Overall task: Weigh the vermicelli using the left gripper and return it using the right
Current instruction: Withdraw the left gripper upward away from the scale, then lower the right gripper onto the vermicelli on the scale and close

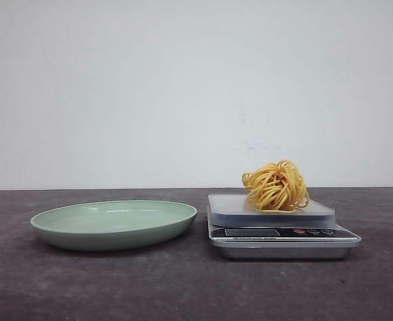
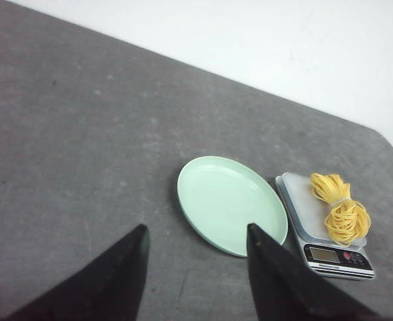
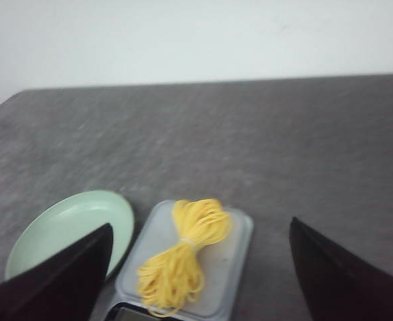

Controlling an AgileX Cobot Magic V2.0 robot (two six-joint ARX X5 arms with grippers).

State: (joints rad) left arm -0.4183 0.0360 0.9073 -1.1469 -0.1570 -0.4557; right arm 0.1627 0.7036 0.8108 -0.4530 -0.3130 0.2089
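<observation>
The vermicelli (image 1: 276,186) sits on the platform of a silver kitchen scale (image 1: 281,231), just beside a pale green plate (image 1: 114,225), on a dark grey speckled bench (image 1: 183,287) before a plain white wall (image 1: 196,87). The left claw (image 2: 195,267) and the right claw (image 3: 199,281) both hang spread, gripping nothing.

No text, brand or number can be read in any view. The scale (image 1: 283,233) carries a small display window (image 1: 252,233) on its front panel, its content too small to make out, and round buttons (image 1: 313,232) beside it whose markings are likewise illegible.
</observation>
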